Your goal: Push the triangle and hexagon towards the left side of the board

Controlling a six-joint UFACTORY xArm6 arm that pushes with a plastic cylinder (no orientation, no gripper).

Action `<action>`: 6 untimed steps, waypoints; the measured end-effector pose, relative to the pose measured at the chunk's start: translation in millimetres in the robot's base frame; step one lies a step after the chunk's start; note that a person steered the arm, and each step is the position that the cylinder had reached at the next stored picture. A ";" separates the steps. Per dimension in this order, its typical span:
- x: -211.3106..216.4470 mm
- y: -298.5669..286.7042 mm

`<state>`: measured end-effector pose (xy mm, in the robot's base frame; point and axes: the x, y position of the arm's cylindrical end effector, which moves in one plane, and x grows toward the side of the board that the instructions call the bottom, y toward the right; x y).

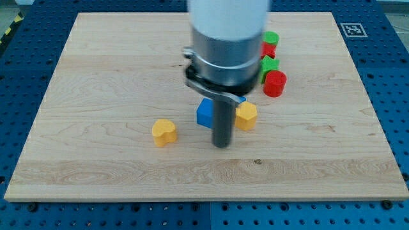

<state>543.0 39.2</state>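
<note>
My tip (222, 145) rests on the wooden board (96, 96) toward its front edge. A yellow hexagon block (246, 115) lies just to the tip's upper right, close to the rod. A blue block (204, 113) lies just to the rod's upper left, partly hidden by it; its shape is unclear. A yellow heart-shaped block (164, 131) lies further left of the tip.
At the view's upper right, a cluster stands by the arm's body: a green block (271, 37) over a red block (269, 50), a green star-like block (270, 64), and a red cylinder (275, 84). The arm's grey body (227, 38) hides part of the board behind it.
</note>
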 end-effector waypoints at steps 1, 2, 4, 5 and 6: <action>4.1 56.2; -13.3 103.3; -78.9 19.7; -87.5 -3.1; -117.3 -2.9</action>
